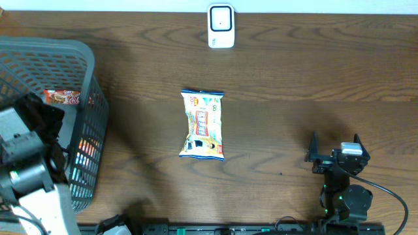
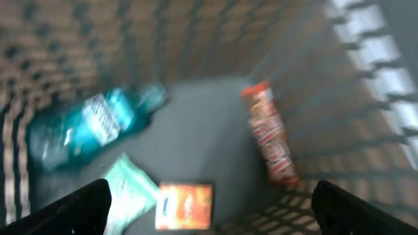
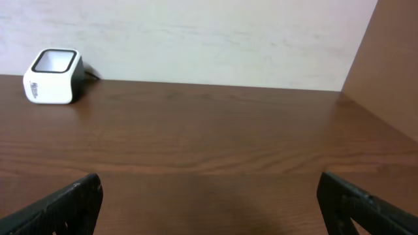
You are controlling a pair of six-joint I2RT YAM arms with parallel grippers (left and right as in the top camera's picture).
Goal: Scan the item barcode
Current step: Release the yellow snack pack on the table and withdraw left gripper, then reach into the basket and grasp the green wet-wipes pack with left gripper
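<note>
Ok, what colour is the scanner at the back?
The scanner is white with a dark window, clearest in the overhead view.

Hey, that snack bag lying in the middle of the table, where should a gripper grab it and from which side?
Probably from straight above, pinching the snack bag across its narrow middle. It lies flat, long axis pointing toward the scanner, so its side edges give the shortest span.
</note>
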